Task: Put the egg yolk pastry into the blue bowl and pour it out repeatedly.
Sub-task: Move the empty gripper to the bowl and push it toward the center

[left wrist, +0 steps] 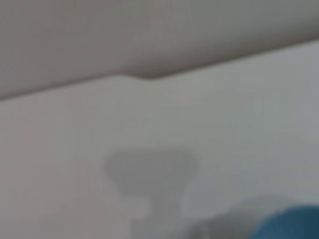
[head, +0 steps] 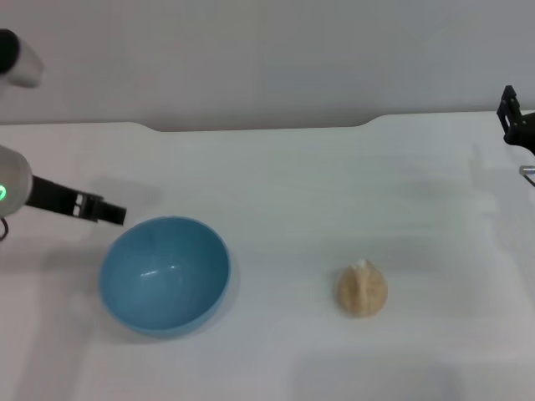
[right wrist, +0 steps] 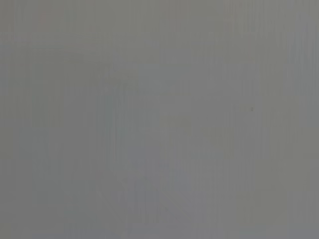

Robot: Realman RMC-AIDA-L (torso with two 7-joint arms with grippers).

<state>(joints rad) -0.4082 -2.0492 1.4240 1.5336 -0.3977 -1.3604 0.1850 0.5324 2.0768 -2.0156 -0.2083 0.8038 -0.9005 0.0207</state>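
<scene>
The blue bowl point(head: 165, 273) stands upright and empty on the white table, front left in the head view; a sliver of its rim point(left wrist: 291, 222) shows in the left wrist view. The egg yolk pastry point(head: 362, 288) lies on the table to the bowl's right, well apart from it. My left gripper point(head: 104, 210) hovers just beyond the bowl's far-left rim, holding nothing that I can see. At the far right edge, my right gripper point(head: 516, 119) is parked, far from the pastry. The right wrist view shows only plain grey surface.
The white table point(head: 292, 192) has a notched back edge against a grey wall. Bare tabletop lies between the bowl and the pastry and behind both.
</scene>
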